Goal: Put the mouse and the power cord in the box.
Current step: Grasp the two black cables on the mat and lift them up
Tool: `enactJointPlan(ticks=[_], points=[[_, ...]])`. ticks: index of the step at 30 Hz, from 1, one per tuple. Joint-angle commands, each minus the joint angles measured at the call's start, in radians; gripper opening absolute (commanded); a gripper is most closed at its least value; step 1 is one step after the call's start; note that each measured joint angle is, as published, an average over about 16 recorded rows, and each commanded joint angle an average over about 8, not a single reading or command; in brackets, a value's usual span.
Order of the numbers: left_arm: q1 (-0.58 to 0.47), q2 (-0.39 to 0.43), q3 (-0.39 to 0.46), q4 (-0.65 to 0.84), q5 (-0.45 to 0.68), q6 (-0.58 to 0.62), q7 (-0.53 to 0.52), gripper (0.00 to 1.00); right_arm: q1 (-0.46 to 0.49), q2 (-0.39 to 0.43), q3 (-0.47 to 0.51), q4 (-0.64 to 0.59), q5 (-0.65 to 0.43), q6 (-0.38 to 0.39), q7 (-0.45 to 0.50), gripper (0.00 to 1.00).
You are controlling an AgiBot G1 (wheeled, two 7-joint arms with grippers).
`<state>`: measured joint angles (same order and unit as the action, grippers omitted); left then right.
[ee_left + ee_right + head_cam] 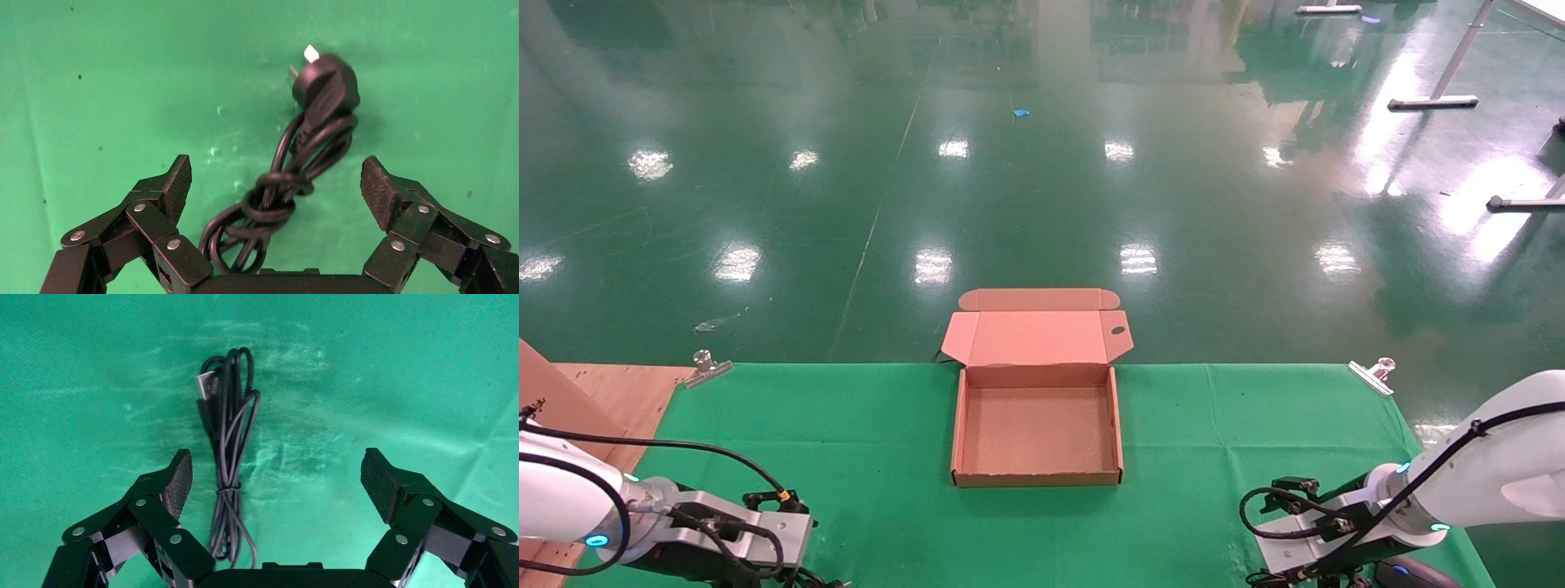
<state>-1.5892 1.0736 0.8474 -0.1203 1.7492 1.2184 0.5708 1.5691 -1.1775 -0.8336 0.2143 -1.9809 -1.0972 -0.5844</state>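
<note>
Box: we see the box [1037,433] near table centre with its flap lid folded back toward twelve o'clock; the tray holds nothing yet.
Power cord: the power cord [287,184] lies on the green cloth [870,441] under our left arm, at about seven o'clock from the box, a knotted bundle with the chunky plug [324,86] at its far end.
Left gripper: the left gripper [275,184] hangs just above the cord with its pads spread wide, one on each side of the knot, holding nothing.
Cord handling: we judge it light, floppy and a little springy; loose loops could sag or snag on the box wall. The knotted waist, where the strands bunch thickest, looks like the surest hold; the smooth, rounded plug might slip.
Mouse: in the head view the mouse [1414,572] peeks out at the bottom edge, about four o'clock from the box, mostly hidden by our right arm.
Mouse lead: its thin lead [229,453] lies in a long loose coil under the right wrist, ending in a USB plug [208,386].
Right gripper: the right gripper [275,478] is also spread wide and holds nothing, over the lead.
Mouse handling: we judge the glossy shell slippery and hard, best pinched across its sides; the lead would trail behind.
</note>
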Motion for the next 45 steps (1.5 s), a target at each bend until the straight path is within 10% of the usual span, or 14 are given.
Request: enactJointPlan(ticks=[1, 5, 12, 25, 45], points=[[-0.001, 0.006, -0.006, 0.021, -0.008, -0.004, 0.013, 1.00, 0.004, -0.005, 0.003, -0.026, 0.004, 0.004, -0.017, 1.00], [0.001, 0.009, -0.015, 0.052, -0.022, -0.019, 0.023, 0.79, 0.009, -0.010, 0.006, -0.062, 0.010, 0.013, -0.041, 0.87], [0.002, 0.015, -0.016, 0.085, -0.023, -0.067, 0.031, 0.00, 0.026, -0.016, 0.015, -0.108, 0.024, 0.011, -0.077, 0.06], [0.003, 0.029, -0.011, 0.103, -0.013, -0.152, 0.040, 0.00, 0.046, -0.017, 0.026, -0.155, 0.041, -0.016, -0.128, 0.00], [-0.023, -0.012, -0.016, 0.118, -0.021, 0.025, 0.081, 0.00, 0.069, -0.022, 0.029, -0.184, 0.046, -0.049, -0.156, 0.00]])
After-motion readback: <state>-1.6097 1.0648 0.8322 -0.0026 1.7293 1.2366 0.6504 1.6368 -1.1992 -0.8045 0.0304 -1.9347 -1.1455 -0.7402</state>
